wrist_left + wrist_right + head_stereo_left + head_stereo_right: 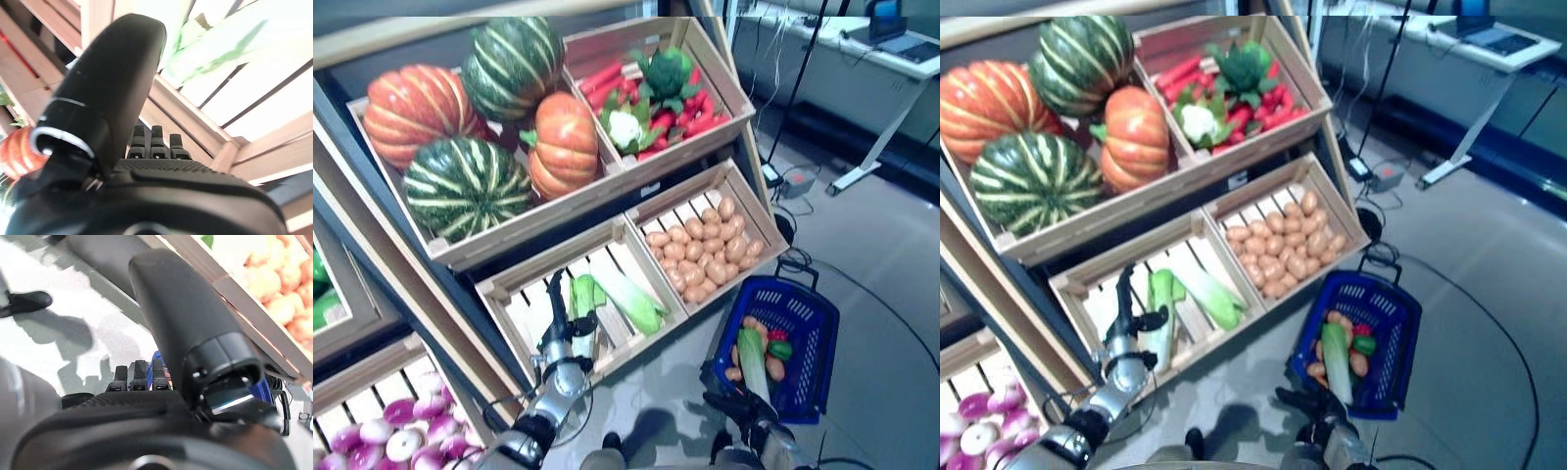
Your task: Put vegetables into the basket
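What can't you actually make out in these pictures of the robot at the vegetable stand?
- Left robot hand: reaches into the crate with the leafy greens; whether it touches them is unclear, and its own thumb fills its wrist view.
- Right robot hand: open; whether it touches the blue basket is unclear.
- Basket contents: lower vegetables lie buried.
- Purple onions: cut off by the picture's edge.

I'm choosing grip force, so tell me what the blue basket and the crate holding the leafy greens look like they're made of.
The blue basket looks like moulded plastic: an open lattice wall, even saturated colour, a slight sheen. The crate looks like bare, unpainted wood: pale slats with gaps between them, matte, framed by thicker boards. Both are judged from looks alone.
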Available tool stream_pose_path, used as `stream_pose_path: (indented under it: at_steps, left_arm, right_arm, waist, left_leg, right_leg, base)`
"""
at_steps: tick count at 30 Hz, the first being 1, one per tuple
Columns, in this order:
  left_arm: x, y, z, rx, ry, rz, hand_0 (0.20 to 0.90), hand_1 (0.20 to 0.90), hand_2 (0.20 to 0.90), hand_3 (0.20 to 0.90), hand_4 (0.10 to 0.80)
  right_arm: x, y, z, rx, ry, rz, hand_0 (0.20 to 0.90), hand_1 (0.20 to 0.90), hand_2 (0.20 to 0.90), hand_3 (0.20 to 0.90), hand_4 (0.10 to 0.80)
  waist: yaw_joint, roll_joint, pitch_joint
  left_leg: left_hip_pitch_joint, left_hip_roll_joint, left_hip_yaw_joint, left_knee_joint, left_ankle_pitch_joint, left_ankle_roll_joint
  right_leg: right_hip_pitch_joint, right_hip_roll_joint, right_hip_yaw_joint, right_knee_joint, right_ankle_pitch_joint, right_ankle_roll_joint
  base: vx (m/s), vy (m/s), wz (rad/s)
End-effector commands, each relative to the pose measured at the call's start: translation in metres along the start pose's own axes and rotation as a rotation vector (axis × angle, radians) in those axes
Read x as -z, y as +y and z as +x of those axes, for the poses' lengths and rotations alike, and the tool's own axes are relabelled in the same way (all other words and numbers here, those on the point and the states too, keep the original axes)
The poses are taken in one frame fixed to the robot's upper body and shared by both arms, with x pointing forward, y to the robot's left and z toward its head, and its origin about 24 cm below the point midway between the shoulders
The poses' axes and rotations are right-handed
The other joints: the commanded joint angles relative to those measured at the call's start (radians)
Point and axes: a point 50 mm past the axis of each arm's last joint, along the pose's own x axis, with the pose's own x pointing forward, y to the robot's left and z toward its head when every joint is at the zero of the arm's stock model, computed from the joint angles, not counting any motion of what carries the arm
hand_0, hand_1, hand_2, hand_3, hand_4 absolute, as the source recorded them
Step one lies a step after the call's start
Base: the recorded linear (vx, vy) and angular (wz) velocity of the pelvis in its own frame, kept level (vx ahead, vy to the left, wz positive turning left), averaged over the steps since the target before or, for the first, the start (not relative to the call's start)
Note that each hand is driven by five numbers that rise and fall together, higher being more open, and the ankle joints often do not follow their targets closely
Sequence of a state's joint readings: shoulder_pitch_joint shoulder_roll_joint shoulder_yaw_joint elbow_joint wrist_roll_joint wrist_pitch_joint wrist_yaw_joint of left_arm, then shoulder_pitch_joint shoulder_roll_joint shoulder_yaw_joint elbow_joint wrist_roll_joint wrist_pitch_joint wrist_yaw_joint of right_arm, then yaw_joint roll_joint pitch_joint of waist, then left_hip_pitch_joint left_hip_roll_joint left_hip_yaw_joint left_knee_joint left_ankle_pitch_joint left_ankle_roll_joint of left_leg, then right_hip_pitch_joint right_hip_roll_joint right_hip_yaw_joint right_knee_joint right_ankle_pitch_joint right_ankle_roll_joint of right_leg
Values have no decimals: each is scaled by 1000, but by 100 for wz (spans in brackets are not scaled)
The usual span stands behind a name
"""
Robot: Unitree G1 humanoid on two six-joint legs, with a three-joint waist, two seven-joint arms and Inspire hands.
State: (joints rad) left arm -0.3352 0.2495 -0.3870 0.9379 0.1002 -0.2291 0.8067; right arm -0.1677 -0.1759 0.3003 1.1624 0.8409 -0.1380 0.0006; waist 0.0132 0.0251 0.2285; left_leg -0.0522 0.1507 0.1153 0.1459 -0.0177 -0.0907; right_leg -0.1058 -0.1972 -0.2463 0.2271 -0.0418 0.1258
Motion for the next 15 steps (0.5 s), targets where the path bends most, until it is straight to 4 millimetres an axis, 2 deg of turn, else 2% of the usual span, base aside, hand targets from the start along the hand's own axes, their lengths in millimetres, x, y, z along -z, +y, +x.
stream_pose_path:
  at_steps: [1,6,15]
  left_arm:
    - [-44,12,28,-159,-100,-103,900,900,900,900,800]
    - [-65,26,45,-288,-118,-154,900,900,900,900,800]
    - [-76,45,66,-374,-43,-226,900,900,900,900,800]
  right_arm:
    - [-52,42,3,-145,-241,79,900,900,900,900,800]
    - [-100,74,-8,-256,-442,99,900,900,900,900,800]
    - [-133,87,-21,-296,-574,134,900,900,900,900,800]
  waist:
    - [-30,-40,45]
    - [-48,-49,108]
    - [-70,-65,151]
  left_leg:
    - [-112,35,2,246,-93,-22]
    - [-283,43,-4,471,-187,-10]
    - [-448,48,-34,734,-309,0]
  right_leg:
    - [-37,-42,70,168,-83,-23]
    - [-213,-70,99,413,-165,-39]
    - [-403,-109,138,672,-260,-49]
  base:
    - [-144,29,-7]
    - [-175,36,2]
    - [-34,5,6]
